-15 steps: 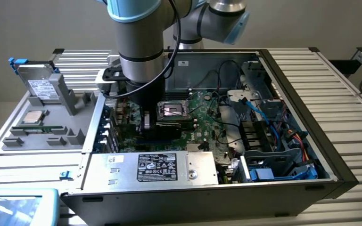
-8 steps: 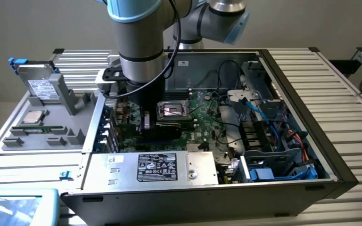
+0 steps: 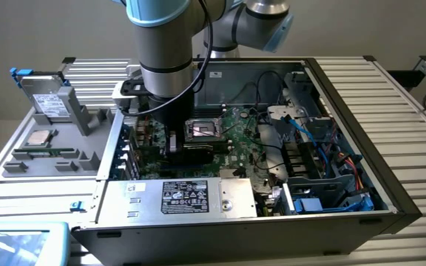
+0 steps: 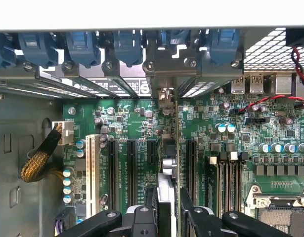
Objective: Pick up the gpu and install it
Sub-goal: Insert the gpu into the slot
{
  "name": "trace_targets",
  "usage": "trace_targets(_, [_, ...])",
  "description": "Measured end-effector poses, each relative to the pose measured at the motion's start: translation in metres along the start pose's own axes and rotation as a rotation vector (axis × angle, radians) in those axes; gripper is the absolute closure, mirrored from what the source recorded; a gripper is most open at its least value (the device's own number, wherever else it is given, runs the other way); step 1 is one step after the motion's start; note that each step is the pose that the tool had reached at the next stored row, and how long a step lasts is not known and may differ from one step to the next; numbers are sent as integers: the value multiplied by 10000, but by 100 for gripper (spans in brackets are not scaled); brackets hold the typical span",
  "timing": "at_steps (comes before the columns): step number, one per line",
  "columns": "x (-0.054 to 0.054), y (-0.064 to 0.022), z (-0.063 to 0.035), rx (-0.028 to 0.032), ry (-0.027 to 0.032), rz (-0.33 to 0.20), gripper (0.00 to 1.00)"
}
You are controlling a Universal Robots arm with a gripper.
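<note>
Wrist view: the gpu [image 4: 167, 190] was seen from its thin top edge, stood up on its long edge over the green motherboard [image 4: 137, 123]. It was held between the two black fingers [image 4: 142, 217] of the gripper [image 4: 167, 210], one pressed on each flat side. The card's long side was pointed away from the gripper, straight toward the back wall of the case, where a row of blue latches [image 4: 127, 47] was set. Its silver end bracket [image 4: 164, 95] was placed right at that wall, in a gap between the metal slot covers [image 4: 92, 85]. The card was lined up the same way as the long black slots [image 4: 113, 173]. Whether its bottom edge was pushed fully into a slot could not be told.

On the side toward the white slot [image 4: 92, 168], empty black slots were left open, so some room was found there. On the other side, another black slot lay just beside the card, with the narrow RAM slots [image 4: 231, 182] and the CPU socket [image 4: 280, 217] farther off.

In the exterior view, the arm [image 3: 165, 50] was reached straight down into the open computer case [image 3: 272, 235]. The gripper was set low, near the case wall at the exterior view's left and just beside the CPU socket. A hard drive [image 3: 49, 102] was kept on a gray tray [image 3: 50, 160] outside the case, well apart.
</note>
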State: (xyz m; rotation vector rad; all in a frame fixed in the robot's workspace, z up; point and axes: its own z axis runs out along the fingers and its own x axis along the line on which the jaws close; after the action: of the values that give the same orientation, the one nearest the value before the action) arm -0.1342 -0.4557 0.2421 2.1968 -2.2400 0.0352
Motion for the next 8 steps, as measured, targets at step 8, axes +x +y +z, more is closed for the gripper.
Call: trace_targets(8, [-16,0,0,-1,2,1,71])
